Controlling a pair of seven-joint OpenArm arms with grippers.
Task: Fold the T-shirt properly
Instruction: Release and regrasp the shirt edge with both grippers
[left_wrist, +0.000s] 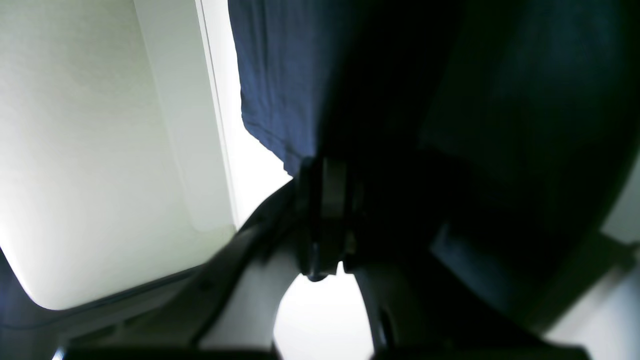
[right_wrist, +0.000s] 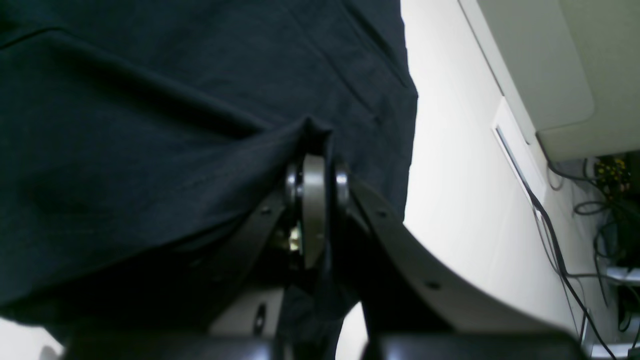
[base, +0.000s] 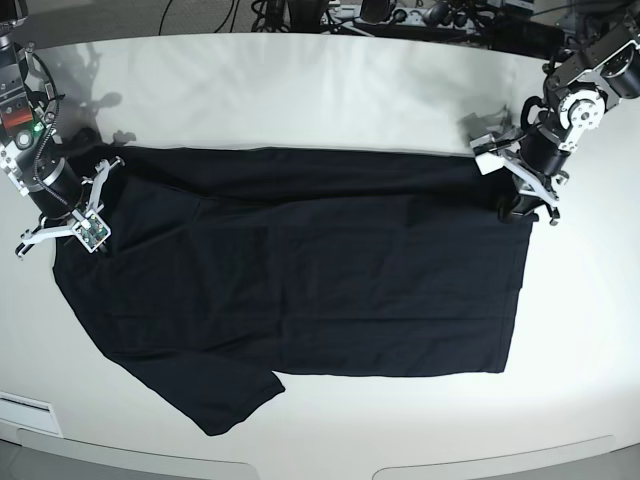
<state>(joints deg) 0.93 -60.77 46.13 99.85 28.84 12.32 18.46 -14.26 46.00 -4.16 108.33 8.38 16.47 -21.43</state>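
The black T-shirt (base: 300, 270) lies spread across the white table (base: 320, 90), with one short sleeve (base: 225, 400) pointing toward the near edge. My right gripper (base: 85, 225) is at the shirt's left end in the base view, shut on a raised pinch of cloth (right_wrist: 280, 145); its closed tips (right_wrist: 315, 165) show in the right wrist view. At the opposite end my left gripper (base: 517, 208) is shut on the upper right corner. In the left wrist view the dark fabric (left_wrist: 280, 75) hangs over the closed left gripper (left_wrist: 325, 170).
Cables and equipment (base: 400, 15) crowd the far edge of the table, and more cables (right_wrist: 575, 240) run beside it in the right wrist view. The table's curved near edge (base: 300, 462) lies just below the sleeve.
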